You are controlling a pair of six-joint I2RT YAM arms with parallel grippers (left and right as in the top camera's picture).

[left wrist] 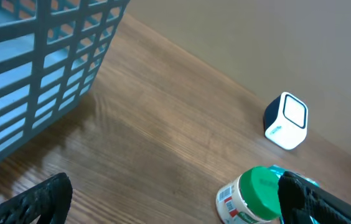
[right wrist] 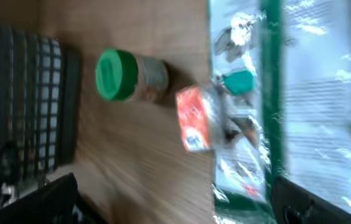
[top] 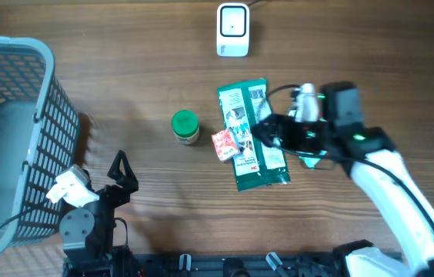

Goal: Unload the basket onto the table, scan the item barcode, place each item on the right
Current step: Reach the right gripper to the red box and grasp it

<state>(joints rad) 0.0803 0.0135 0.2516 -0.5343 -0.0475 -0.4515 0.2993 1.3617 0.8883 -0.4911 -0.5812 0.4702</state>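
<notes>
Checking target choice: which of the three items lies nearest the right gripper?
The large green pouch: the right gripper is above it, while the small red packet and green-lidded jar lie further left.

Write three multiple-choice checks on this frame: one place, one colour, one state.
1. Where does the small white box-shaped scanner stand on the wooden table?
A) far side, opposite the arms
B) near edge
C) left edge

2. What colour is the small plastic jar's lid?
A) red
B) green
C) white

3. How is the right claw?
A) shut on the jar
B) shut on nothing
C) open over the green foil pouch

Key:
1 A, since it sits at the top of the overhead view.
2 B, since the cap is green in every view.
3 C, since its fingers are spread wide in the right wrist view.
</notes>
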